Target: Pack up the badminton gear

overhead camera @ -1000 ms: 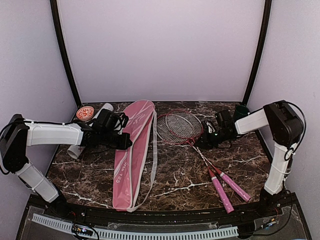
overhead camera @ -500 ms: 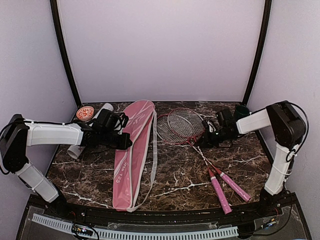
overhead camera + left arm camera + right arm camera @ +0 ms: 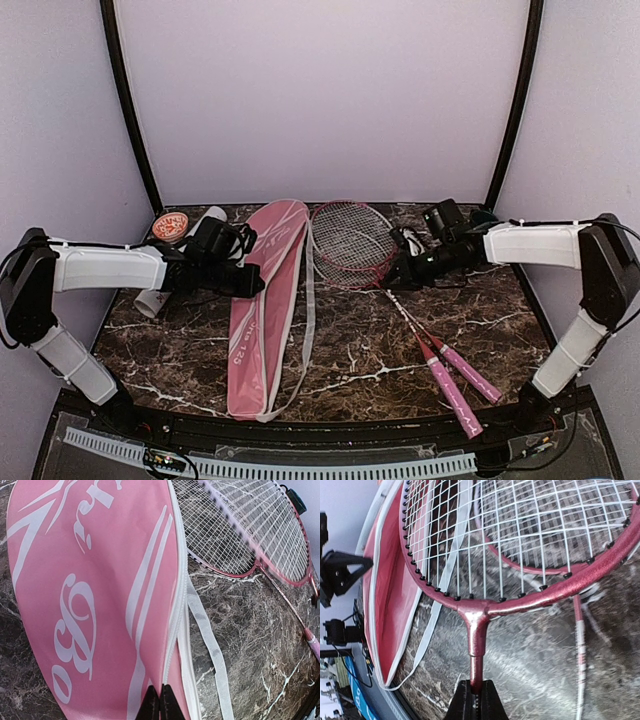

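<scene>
Left of centre, the left gripper (image 3: 255, 286) pinches the pink bag (image 3: 262, 330) by its zipper edge. Right of centre, the right gripper (image 3: 395, 279) pinches one racket (image 3: 350, 240) by its shaft.

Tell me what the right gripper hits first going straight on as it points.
The right gripper, shut on one racket, points along its shaft. Beyond the held head, the second racket probably comes first; the pink bag lies off to one side.

Soft, even light; 1 racket shaft (image 3: 578, 645) blurred.
</scene>
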You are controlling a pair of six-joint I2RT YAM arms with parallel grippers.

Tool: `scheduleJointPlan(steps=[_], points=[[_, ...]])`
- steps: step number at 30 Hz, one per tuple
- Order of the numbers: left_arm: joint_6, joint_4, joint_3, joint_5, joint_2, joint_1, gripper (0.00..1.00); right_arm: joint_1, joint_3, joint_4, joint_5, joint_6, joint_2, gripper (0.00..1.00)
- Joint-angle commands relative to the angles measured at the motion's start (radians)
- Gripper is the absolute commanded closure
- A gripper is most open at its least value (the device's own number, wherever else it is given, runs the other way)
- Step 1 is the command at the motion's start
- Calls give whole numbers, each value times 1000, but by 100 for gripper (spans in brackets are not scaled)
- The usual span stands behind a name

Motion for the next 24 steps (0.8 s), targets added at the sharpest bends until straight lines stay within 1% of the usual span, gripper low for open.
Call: scheduleJointPlan(steps=[1, 7, 10, 14, 19, 24], points=[[-12, 25, 34, -15, 6, 6, 100, 94, -24, -72, 49, -10, -51, 100], [-17, 34, 42, -8, 13, 6, 100, 184, -49, -101, 89, -1, -83, 100], [-17, 44, 41, 7, 15, 6, 100, 218, -54, -105, 101, -6, -63, 100], [-26, 49, 36, 28, 17, 6, 100, 249, -19, -102, 119, -7, -27, 100], [-55, 81, 13, 67, 5, 6, 100, 286, 69, -43, 84, 37, 85, 100], [-77, 87, 3, 94, 3, 6, 100, 322, 229, -9, 94, 74, 202, 100]])
